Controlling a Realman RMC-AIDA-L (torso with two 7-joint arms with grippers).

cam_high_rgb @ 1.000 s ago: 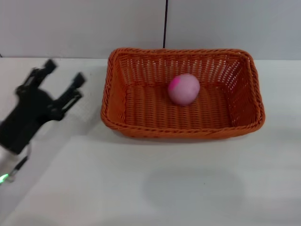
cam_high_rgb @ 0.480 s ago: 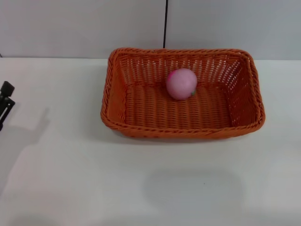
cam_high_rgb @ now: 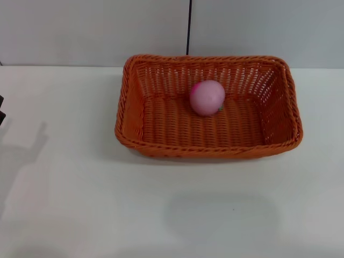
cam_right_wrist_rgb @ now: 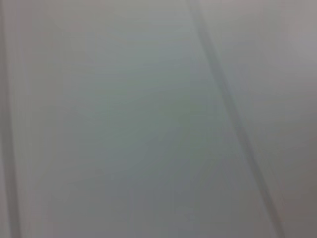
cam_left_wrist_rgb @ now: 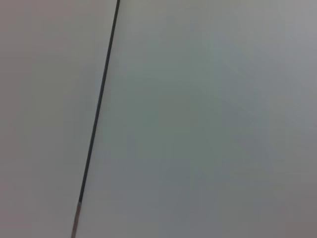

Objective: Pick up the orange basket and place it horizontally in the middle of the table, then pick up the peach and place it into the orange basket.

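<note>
The orange basket (cam_high_rgb: pixel 207 151) lies lengthwise across the white table (cam_high_rgb: pixel 161 215), towards its back middle. The pink peach (cam_high_rgb: pixel 207 97) rests inside it on the woven floor, close to the far wall. Only a dark sliver of my left gripper (cam_high_rgb: pixel 1 110) shows at the head view's left edge, far from the basket and holding nothing that I can see. Its shadow falls on the table beside it. My right gripper is out of view. Both wrist views show only a plain grey wall.
A grey wall with a dark vertical seam (cam_high_rgb: pixel 188 27) rises right behind the basket. The same kind of seam (cam_left_wrist_rgb: pixel 96 114) crosses the left wrist view.
My left gripper has pulled back to the left, almost out of the head view. The peach rolled a little towards the basket's far wall and then stayed put.
</note>
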